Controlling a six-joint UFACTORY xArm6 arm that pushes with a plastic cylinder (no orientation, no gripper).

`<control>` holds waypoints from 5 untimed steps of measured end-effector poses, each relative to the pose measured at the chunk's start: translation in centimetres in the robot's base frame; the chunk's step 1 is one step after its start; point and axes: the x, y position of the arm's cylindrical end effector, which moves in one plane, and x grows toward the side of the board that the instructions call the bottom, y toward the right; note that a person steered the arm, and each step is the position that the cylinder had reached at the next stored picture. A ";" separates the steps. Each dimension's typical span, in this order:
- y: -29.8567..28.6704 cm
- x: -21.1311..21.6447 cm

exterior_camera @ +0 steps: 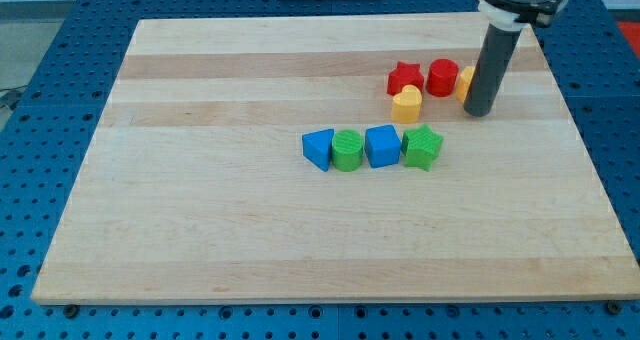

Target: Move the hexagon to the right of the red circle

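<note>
Yellow hexagon (465,83) sits right of the red circle (442,77), half hidden behind my tip (479,112). I have no jaws, only the rod.

a red star (403,78) and yellow heart (406,104) touch; below, a blue, green, blue, green row on the wooden board (200,230).

Your arm ends in a straight, dark grey cylindrical rod, matte and unmarked. A white collar rings its upper part beneath a wider black housing. My tip (479,113) is blunt and round.
</note>
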 end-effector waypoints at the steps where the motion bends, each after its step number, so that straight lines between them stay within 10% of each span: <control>1: 0.0 -0.3; 5: -0.3 -0.1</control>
